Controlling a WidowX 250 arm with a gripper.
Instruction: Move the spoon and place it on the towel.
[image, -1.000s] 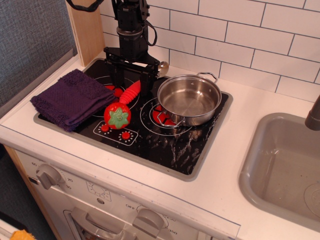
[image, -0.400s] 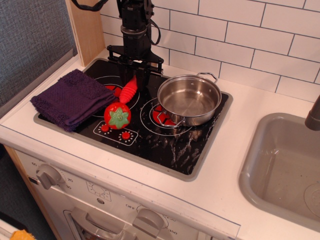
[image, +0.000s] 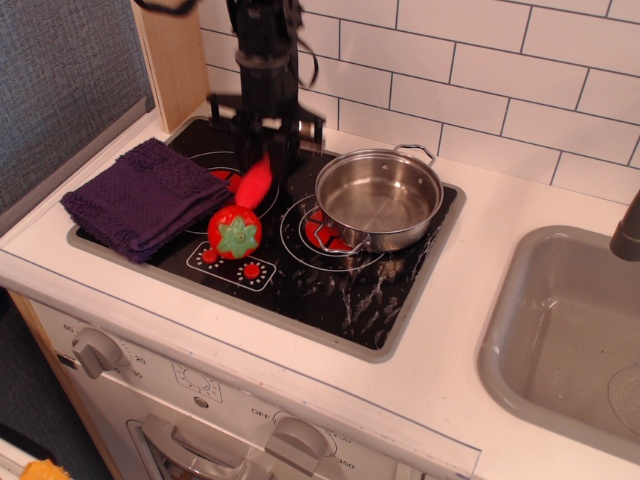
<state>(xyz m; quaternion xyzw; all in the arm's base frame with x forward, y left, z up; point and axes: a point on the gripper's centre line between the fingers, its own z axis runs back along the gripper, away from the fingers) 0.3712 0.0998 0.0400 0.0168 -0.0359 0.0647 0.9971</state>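
The spoon (image: 254, 183) shows as a red ribbed handle, tilted and blurred, over the back left burner of the black hob (image: 330, 290). Its silver bowl is hidden behind the gripper. My gripper (image: 266, 160) comes down from above, blurred by motion, with its fingers closed in on the upper part of the handle. The dark purple towel (image: 145, 195) lies folded on the left end of the hob, a short way left of the spoon, with nothing on it.
A red toy tomato (image: 235, 232) with green leaves sits just in front of the spoon, touching the towel's right edge. A steel pot (image: 378, 197) stands to the right. A grey sink (image: 570, 330) is at the far right. A wooden panel (image: 175, 60) rises behind the towel.
The gripper's fingers have closed in from a wide stance onto the spoon handle. The handle has tipped more upright and shifted slightly left. Gripper and spoon are now blurred by motion.
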